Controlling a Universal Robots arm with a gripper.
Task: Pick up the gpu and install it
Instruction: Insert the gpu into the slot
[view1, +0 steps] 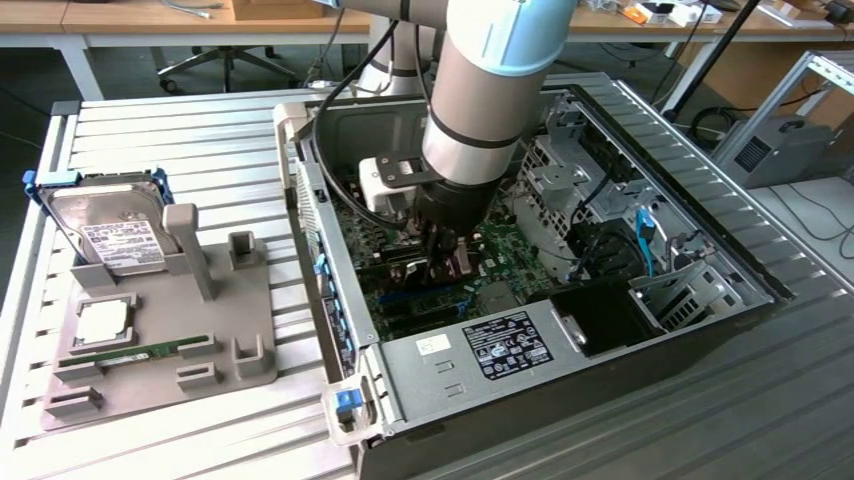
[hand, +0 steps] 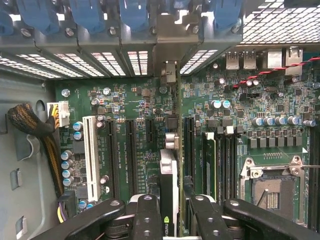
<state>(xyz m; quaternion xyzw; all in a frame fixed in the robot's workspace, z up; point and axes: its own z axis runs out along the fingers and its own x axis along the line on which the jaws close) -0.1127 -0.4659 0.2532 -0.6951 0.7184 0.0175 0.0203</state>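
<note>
Inside the computer case (view1: 698, 190), fingers (hand: 147, 219) clamp the gpu (hand: 168, 182) edge-on over the motherboard (hand: 125, 97), between black slots (hand: 129, 155).

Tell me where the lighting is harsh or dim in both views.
Exterior view: the arm shades the motherboard beneath it, the open bay is nearly black. Wrist view: light glares white through the vent slots, the gpu gleams pale.
</note>
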